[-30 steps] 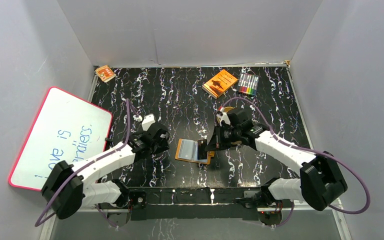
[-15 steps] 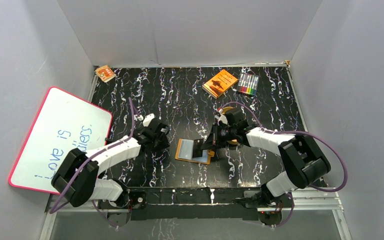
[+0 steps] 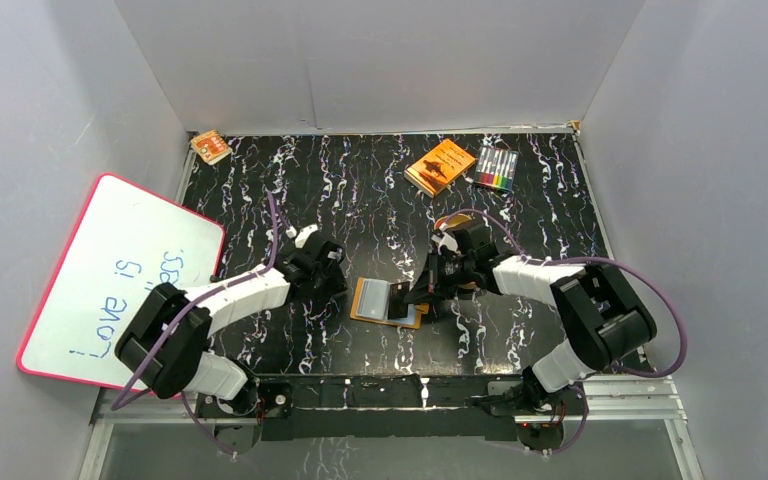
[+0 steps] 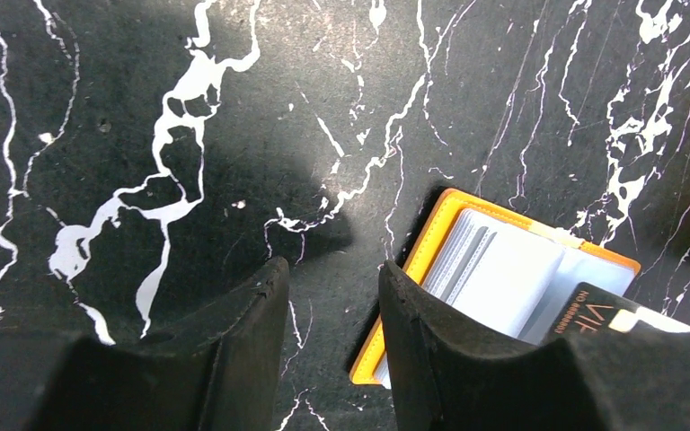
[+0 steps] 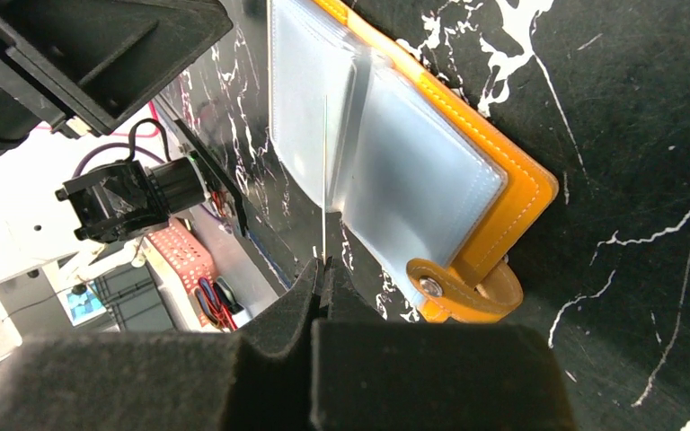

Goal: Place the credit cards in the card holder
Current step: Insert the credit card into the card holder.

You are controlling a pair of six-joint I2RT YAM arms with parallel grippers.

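The orange card holder (image 3: 378,303) lies open on the black marbled table, its clear inner pockets facing up (image 5: 395,153). Its snap stud (image 5: 429,287) is on the near strap. My right gripper (image 5: 322,269) is shut on a credit card (image 5: 325,180), seen edge-on as a thin line standing over the pockets. In the left wrist view that card shows as a dark printed face (image 4: 606,310) over the holder (image 4: 503,269). My left gripper (image 4: 332,269) is open and empty, low on the table, its right finger (image 4: 413,341) at the holder's left edge. In the top view the grippers flank the holder, left (image 3: 338,285) and right (image 3: 418,295).
An orange book (image 3: 440,165) and a marker set (image 3: 497,168) lie at the back right. A small orange pack (image 3: 210,147) sits in the back left corner. A whiteboard (image 3: 120,275) leans at the left. A gold tray edge (image 3: 455,218) shows behind the right arm.
My left gripper has come down and slightly right, beside the holder's left edge. My right gripper has stayed over the holder with the card, shifting only slightly.
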